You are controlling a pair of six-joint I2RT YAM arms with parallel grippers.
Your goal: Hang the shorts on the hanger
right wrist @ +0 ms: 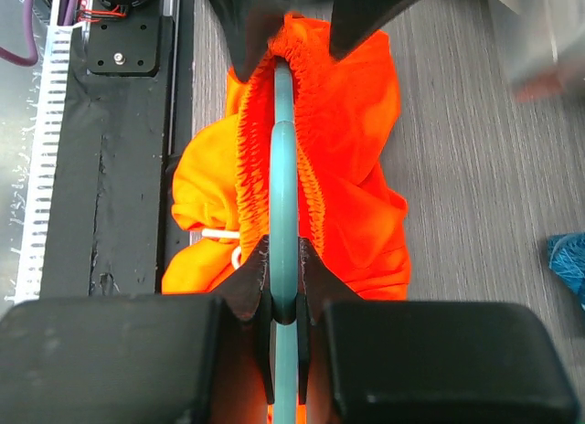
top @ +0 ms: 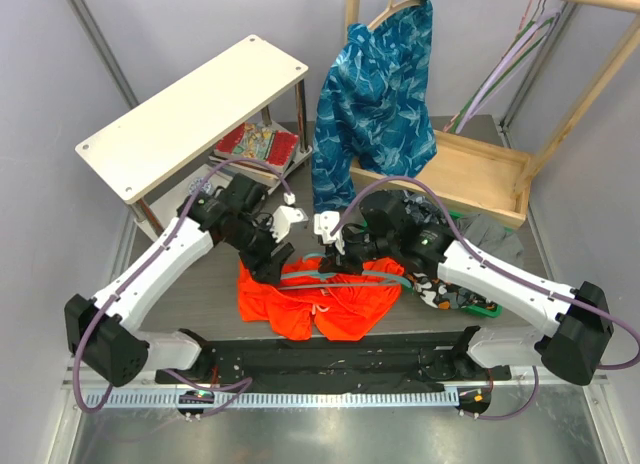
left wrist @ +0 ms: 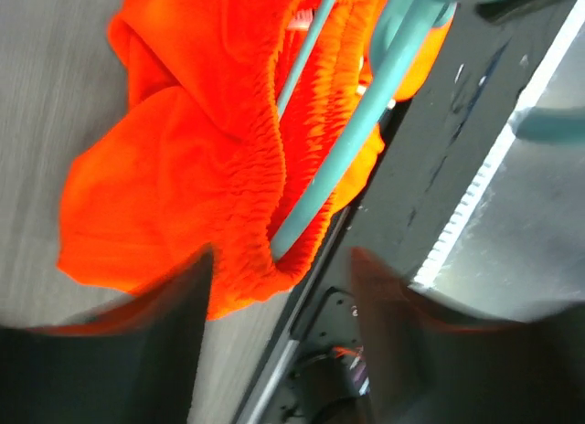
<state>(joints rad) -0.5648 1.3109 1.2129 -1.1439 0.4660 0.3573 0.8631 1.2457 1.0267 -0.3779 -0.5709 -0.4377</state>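
Note:
The orange-red shorts (top: pixel 320 302) lie bunched on the grey table between my two arms. The teal hanger (top: pixel 345 275) runs across their top, threaded through the elastic waistband (right wrist: pixel 311 177). My right gripper (right wrist: pixel 284 276) is shut on the hanger's bar (right wrist: pixel 283 168) at the shorts' middle; it is also in the top view (top: pixel 335 252). My left gripper (left wrist: pixel 283 301) is open, its blurred fingers (left wrist: pixel 187 337) straddling the waistband's left end, where the hanger (left wrist: pixel 352 136) pokes through the shorts (left wrist: pixel 174 177). A white drawstring (right wrist: pixel 219 234) shows at the front middle.
A white side table (top: pixel 190 114) stands at the back left with red-covered books under it. A blue leaf-patterned garment (top: pixel 375 94) hangs at the back above a wooden tray (top: pixel 475 174). Dark patterned clothes (top: pixel 455 289) lie at the right. A black base strip (top: pixel 330 362) runs along the front.

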